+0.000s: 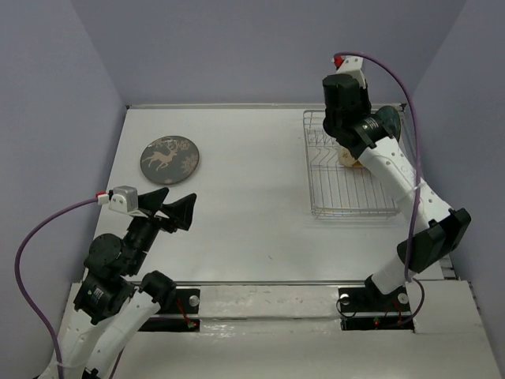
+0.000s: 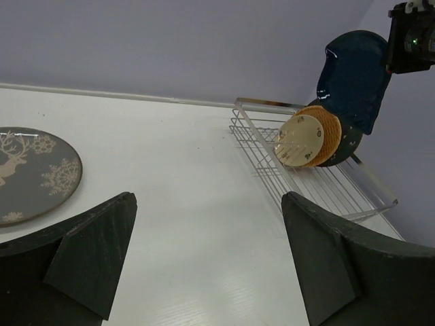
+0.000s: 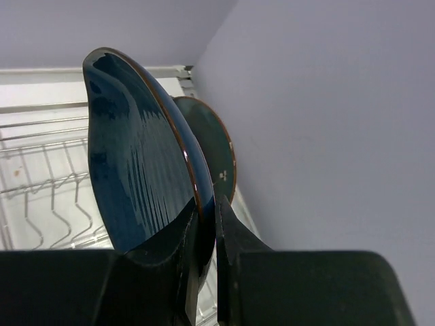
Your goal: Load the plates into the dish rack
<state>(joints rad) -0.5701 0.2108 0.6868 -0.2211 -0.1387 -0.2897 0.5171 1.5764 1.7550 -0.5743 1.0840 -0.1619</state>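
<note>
My right gripper (image 3: 207, 204) is shut on the rim of a glossy dark teal plate (image 3: 136, 163) and holds it upright above the far right end of the silver wire dish rack (image 1: 351, 185). In the left wrist view this plate (image 2: 353, 75) hangs over a cream spotted plate (image 2: 301, 139), a wicker plate (image 2: 325, 125) and a smaller dark plate (image 2: 348, 144), which stand in the rack (image 2: 326, 190). The dark grey deer plate (image 1: 170, 158) lies flat on the table at the far left. My left gripper (image 1: 180, 207) is open and empty, just near of it. The orange plate is the wicker one.
Grey walls close the table at the back and on both sides. The right wall (image 3: 326, 136) is close beside the held plate. The rack's near half (image 1: 347, 197) holds no plates. The table's near edge has a metal strip (image 1: 260, 284).
</note>
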